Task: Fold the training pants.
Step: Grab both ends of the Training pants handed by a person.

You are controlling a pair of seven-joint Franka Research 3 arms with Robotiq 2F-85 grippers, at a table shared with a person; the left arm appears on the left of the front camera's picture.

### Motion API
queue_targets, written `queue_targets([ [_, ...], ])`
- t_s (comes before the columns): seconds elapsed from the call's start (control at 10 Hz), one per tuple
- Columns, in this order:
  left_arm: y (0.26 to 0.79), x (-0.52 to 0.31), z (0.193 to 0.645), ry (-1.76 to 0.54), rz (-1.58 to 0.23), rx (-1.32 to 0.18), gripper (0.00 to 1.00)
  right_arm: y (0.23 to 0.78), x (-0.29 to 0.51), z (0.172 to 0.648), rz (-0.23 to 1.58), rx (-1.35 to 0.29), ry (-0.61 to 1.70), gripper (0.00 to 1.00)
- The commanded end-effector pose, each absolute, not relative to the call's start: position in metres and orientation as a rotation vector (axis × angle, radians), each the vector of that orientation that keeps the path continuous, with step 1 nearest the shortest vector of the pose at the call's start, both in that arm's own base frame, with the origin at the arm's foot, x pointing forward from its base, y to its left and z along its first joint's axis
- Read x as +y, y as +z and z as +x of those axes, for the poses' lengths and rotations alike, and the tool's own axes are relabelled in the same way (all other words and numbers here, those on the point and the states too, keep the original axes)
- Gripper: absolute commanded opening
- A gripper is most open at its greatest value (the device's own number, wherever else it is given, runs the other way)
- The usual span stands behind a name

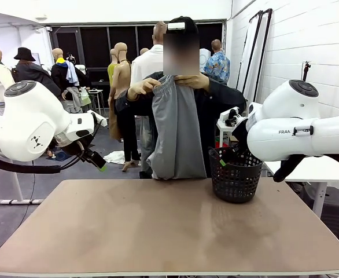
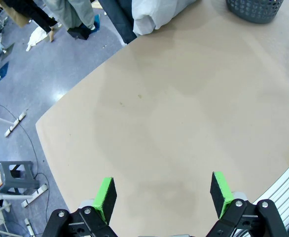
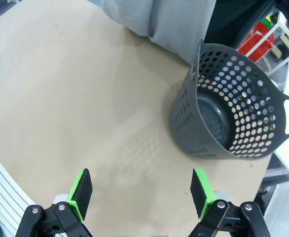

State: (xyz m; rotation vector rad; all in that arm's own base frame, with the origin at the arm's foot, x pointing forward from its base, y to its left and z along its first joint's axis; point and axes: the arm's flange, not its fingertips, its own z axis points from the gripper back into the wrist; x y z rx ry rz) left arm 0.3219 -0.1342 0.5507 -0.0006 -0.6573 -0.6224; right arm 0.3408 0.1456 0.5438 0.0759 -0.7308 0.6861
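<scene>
Hanging at the far side of the scene, the training pants [image 1: 178, 130] are held up by a person, one hand [image 1: 143, 88] and the other hand [image 1: 194, 81] bunching the gathered waistband at chest height. The grey legs drop straight down together, and their lower end reaches the far edge of the tabletop [image 1: 158, 231]; whether the fabric rests on it I cannot tell.

A black mesh basket [image 1: 234, 179] stands upright on the far right of the tabletop, just beside the pants on their right. Seen from the right wrist, nothing lies inside it.

The left end effector [image 2: 162, 178] hovers above bare tabletop on the left, its jaws spread wide with nothing between the green pads [image 2: 105, 195]. The right end effector [image 3: 140, 173] hangs over the right part of the tabletop, on the near side of the basket, its jaws likewise wide apart and holding nothing. Neither touches the pants or the basket.
</scene>
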Motion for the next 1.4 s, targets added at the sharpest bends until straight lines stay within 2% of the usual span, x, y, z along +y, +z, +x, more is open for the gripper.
queue_targets([
  [0.0, 0.5498, -0.1344, 0.3214, -0.628, -0.008, -0.655, 1.0, 0.544, 0.1465, 0.3406, 0.078, -0.733, 0.69, 1.0],
  [1.3, 0.5498, -0.1344, 0.3214, -0.628, -0.008, -0.655, 1.0, 0.544, 0.1465, 0.3406, 0.078, -0.733, 0.69, 1.0],
])
